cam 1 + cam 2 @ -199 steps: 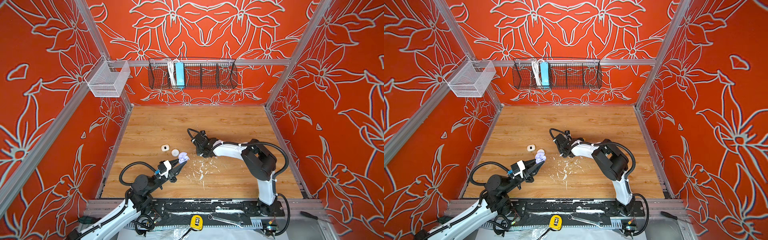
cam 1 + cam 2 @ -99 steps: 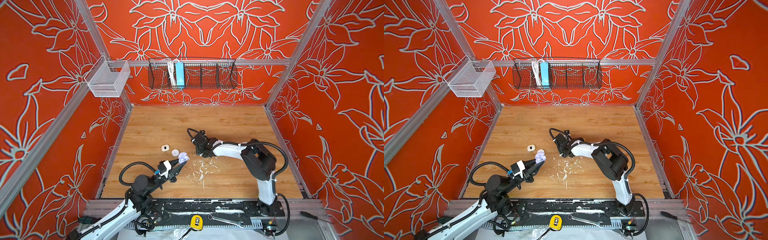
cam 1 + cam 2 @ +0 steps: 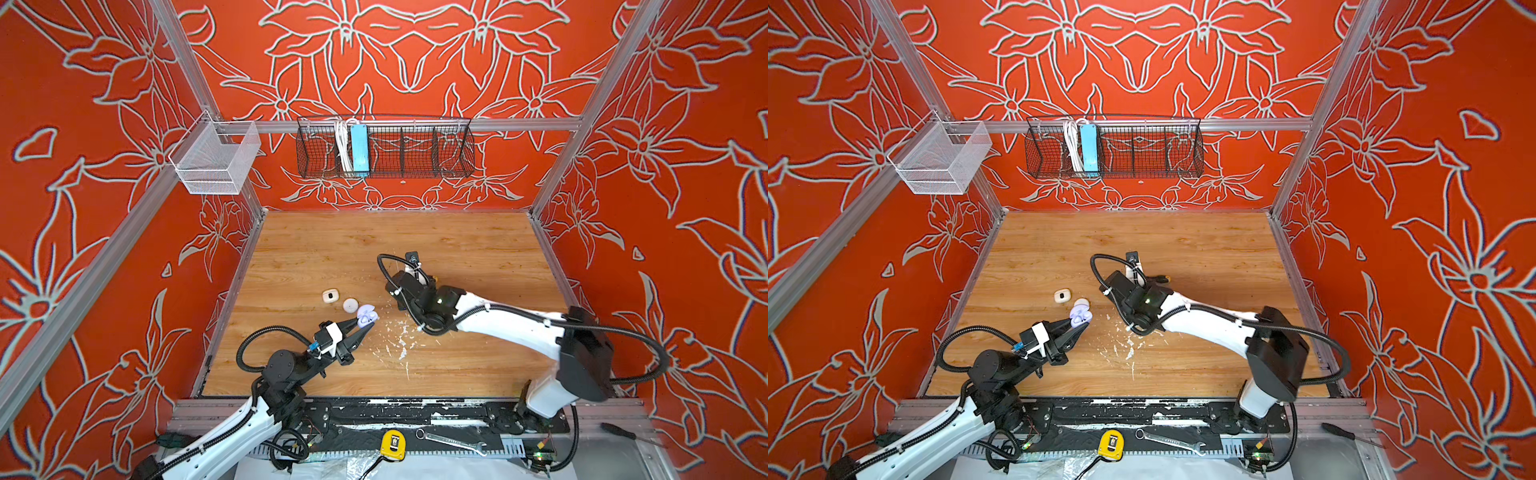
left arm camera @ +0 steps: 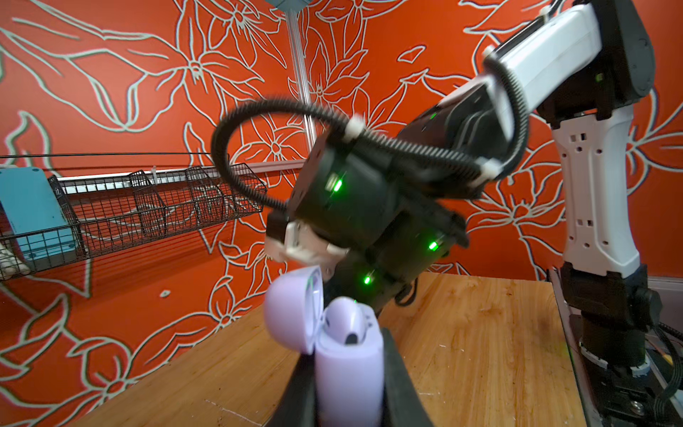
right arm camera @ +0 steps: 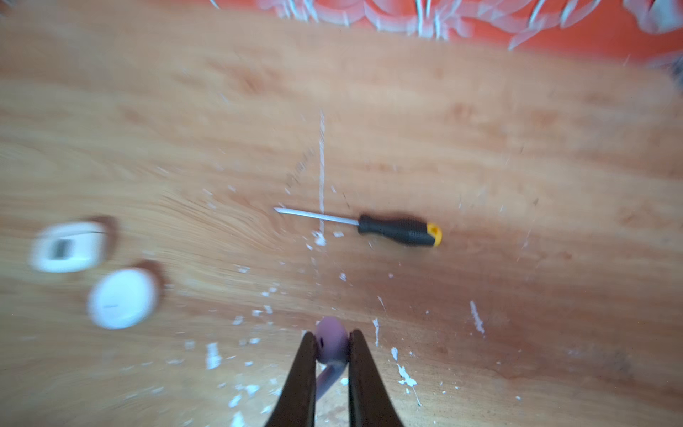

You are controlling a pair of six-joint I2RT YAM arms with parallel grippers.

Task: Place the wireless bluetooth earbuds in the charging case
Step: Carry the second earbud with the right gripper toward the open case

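Not much has shifted up top since a second ago: your left arm sits where it was, only your right arm (image 5: 332,349) has swung its elbow out to the right and turned its wrist. In both top views your left gripper (image 3: 365,327) grips the open lilac case (image 3: 367,314), just beside a round white case (image 3: 350,305) and a white case with a dark window (image 3: 330,296). Paint flecks (image 3: 401,345) litter the table (image 3: 457,232) nearby. The wire basket (image 3: 415,145) on the back wall holds a blue box (image 3: 359,147) and a white cable (image 3: 341,143).

Left wrist view: case clamped tight, lid up, one lilac earbud (image 4: 343,318) seated inside, your right arm (image 4: 369,207) close behind it.

Right wrist view, blurry: jaws narrow, pinching the second earbud (image 5: 330,340), with a screwdriver (image 5: 397,231) lying further out on the wood.
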